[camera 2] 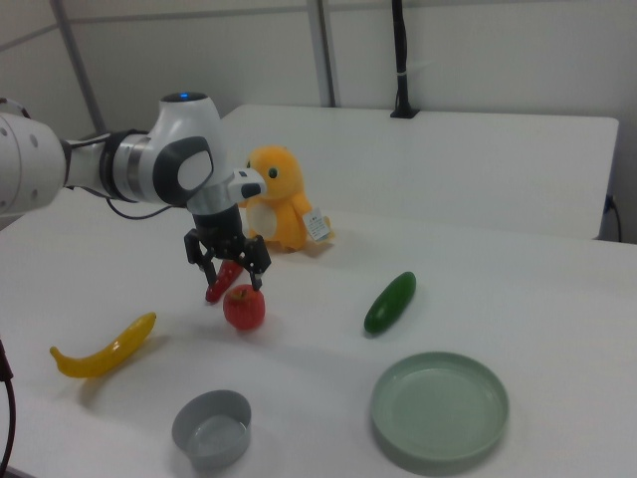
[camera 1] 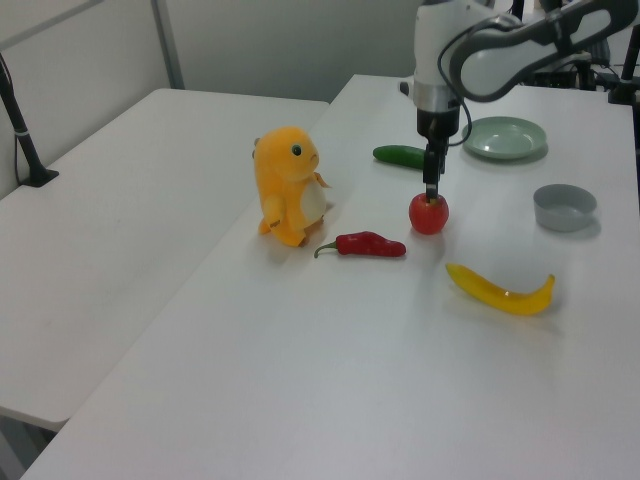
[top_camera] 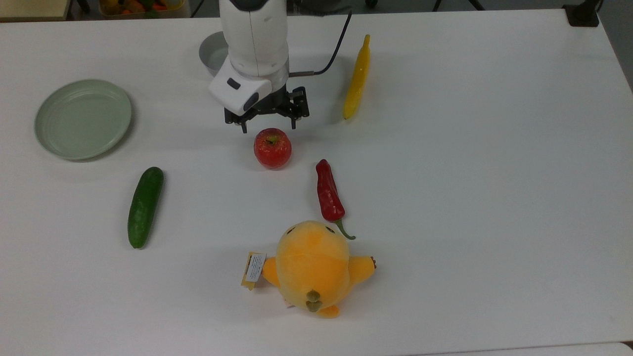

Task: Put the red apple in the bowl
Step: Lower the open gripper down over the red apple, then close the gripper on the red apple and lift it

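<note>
Gripper: fingers spread wide, holding nothing.
Red apple: directly below the gripper, on the table.
Bowl: well apart from the gripper, empty.

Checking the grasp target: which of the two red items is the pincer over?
The round glossy red apple; the open pincer hangs just above it. The long dark red chili pepper lies apart, nearer the orange plush toy.
</note>
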Action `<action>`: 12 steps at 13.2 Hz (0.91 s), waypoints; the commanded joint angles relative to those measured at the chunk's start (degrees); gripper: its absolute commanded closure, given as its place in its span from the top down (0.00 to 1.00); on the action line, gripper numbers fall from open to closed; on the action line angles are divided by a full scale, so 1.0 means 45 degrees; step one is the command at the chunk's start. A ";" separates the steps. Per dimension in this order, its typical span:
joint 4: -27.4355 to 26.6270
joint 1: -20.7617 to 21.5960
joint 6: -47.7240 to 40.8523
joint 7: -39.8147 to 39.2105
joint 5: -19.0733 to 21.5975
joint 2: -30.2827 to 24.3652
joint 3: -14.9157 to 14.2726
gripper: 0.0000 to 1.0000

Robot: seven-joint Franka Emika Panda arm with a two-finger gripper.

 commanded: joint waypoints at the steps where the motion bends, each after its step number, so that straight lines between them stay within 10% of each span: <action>1: -0.0346 0.0036 0.0618 -0.0290 -0.0649 0.0435 -0.0060 1.00; 5: -0.0405 0.0094 0.1068 -0.0251 -0.0940 0.0866 -0.0060 0.99; 9: -0.0405 0.0173 0.1010 -0.0290 -0.1216 0.0945 -0.0060 0.41; 12: -0.0346 0.0134 0.0369 -0.0289 -0.1197 0.0342 -0.0059 0.38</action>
